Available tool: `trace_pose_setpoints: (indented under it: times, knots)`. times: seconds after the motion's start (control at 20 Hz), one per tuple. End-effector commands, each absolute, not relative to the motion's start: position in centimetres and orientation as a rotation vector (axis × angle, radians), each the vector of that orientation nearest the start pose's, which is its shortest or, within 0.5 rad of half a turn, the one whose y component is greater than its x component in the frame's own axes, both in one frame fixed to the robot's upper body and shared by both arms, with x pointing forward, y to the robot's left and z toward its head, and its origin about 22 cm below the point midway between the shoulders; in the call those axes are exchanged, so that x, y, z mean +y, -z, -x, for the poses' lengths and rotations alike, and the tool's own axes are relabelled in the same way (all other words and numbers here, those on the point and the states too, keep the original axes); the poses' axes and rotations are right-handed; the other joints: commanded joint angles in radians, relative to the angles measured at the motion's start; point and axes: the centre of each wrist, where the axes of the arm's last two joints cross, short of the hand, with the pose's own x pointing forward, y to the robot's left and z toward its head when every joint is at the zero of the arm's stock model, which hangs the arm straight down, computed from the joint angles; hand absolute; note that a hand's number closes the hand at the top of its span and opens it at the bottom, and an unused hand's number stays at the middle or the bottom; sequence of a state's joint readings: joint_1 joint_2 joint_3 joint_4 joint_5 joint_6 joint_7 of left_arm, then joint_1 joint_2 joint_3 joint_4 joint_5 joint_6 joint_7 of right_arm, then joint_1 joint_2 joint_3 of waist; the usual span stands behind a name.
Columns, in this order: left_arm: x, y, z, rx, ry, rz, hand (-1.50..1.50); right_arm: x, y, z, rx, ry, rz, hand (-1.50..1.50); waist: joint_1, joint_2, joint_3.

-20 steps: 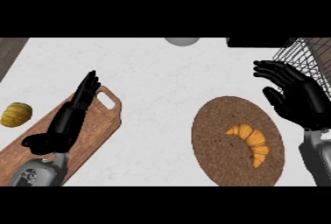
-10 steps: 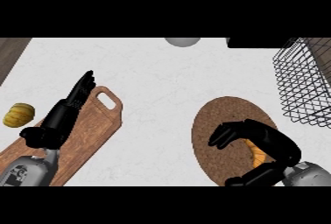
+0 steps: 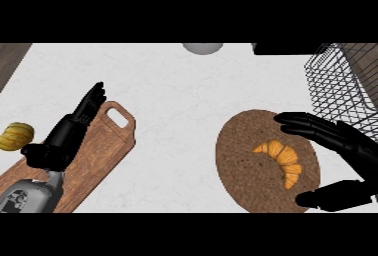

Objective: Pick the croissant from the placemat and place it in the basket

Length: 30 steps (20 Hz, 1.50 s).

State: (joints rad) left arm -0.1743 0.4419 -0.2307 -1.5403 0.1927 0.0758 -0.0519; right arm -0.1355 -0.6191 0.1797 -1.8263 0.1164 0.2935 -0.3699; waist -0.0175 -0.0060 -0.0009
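Note:
An orange croissant lies on the round brown placemat at the right of the counter. My right hand is open just to the croissant's right, its fingers stretched over the mat's far right edge and its thumb low near the mat's front; it does not hold the croissant. The black wire basket stands at the far right, behind that hand. My left hand rests open above the wooden cutting board at the left.
A wooden cutting board with a handle hole lies at the left. A small orange pumpkin-like item sits by the left edge. A grey round object shows at the back edge.
My right hand came down from near the basket, curled over the croissant half a second ago, and now has spread open to the croissant's right. The croissant stays on the mat.

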Motion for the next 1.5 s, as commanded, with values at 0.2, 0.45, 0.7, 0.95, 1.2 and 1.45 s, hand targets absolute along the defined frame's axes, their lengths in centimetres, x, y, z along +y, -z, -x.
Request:
trace_pose_setpoints:
  times: [0.2,0.45,0.7,0.95,1.2,1.45]
  knots:
    - [26.8,-5.9,-28.5,-1.692,0.376,-0.051,0.00,-30.5,-21.9,-25.1,-1.666,-1.624,0.417,-1.50,0.002,0.004,-0.003]
    - [27.5,-6.0,-27.7,-1.680,0.371,-0.051,0.00,-31.8,-24.3,-24.6,-1.429,-1.755,0.300,-1.50,0.013,0.003,0.000]
    - [26.3,-4.5,-26.2,-1.695,0.376,-0.036,0.00,-34.7,-24.1,-25.3,-1.414,-1.736,0.238,-1.50,0.019,0.005,0.001]
    - [27.8,-5.1,-27.2,-1.699,0.395,-0.066,0.00,-36.0,-25.0,-24.7,-1.452,-1.702,0.264,-1.50,0.014,0.005,0.001]
    - [26.0,-6.3,-28.0,-1.685,0.354,-0.039,0.00,-37.9,-21.9,-26.0,-1.454,-1.665,0.250,-1.50,0.022,0.007,0.002]
    - [26.4,-5.5,-28.1,-1.704,0.385,-0.047,0.00,-35.0,-16.6,-26.2,-1.490,-1.587,0.196,-1.50,0.020,0.007,0.001]
